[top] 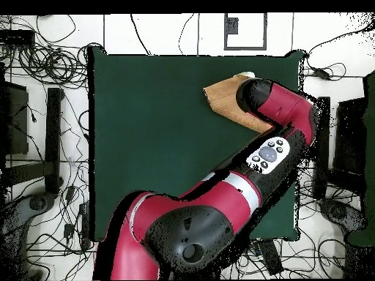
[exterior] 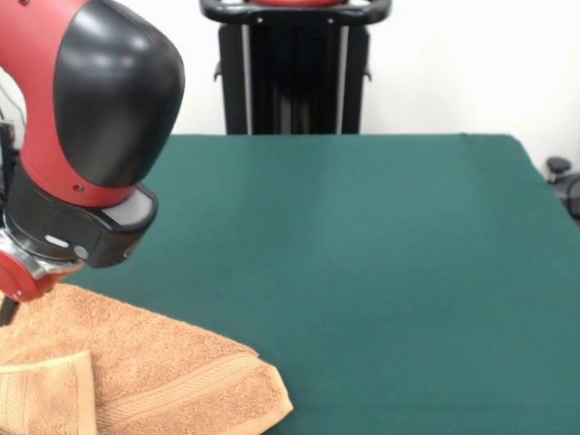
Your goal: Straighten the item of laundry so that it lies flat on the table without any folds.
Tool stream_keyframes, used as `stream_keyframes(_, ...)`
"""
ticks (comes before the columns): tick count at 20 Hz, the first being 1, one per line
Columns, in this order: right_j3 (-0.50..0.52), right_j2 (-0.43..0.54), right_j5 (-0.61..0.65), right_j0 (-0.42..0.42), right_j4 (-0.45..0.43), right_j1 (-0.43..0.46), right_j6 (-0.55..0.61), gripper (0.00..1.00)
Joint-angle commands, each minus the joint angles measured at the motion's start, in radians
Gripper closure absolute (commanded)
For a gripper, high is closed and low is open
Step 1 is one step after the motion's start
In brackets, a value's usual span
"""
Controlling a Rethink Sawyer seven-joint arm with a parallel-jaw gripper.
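Note:
The orange-tan towel lies at the near left corner of the green table. A flap is folded over on top of it at the left, and a woven band runs near its right edge. My gripper hangs under the red and black wrist, right over the towel's far left part and mostly cut off by the picture's edge. In the overhead view the towel shows at the table's top right, half hidden under my wrist, which also hides the gripper.
The black pedestal stands behind the table's far edge. In the overhead view my arm reaches across the table's right side. Cables lie on the floor around the table. A black object sits off the right edge.

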Motion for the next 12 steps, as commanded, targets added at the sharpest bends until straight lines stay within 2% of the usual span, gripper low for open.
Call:
stream_keyframes(1,-0.041,-0.019,-0.008,0.020,-0.020,0.033,0.195,0.00)
stream_keyframes(6,-0.046,-0.050,-0.024,0.026,0.000,0.051,0.230,0.00)
stream_keyframes(12,-0.108,-0.085,0.028,0.009,0.025,0.079,0.244,0.00)
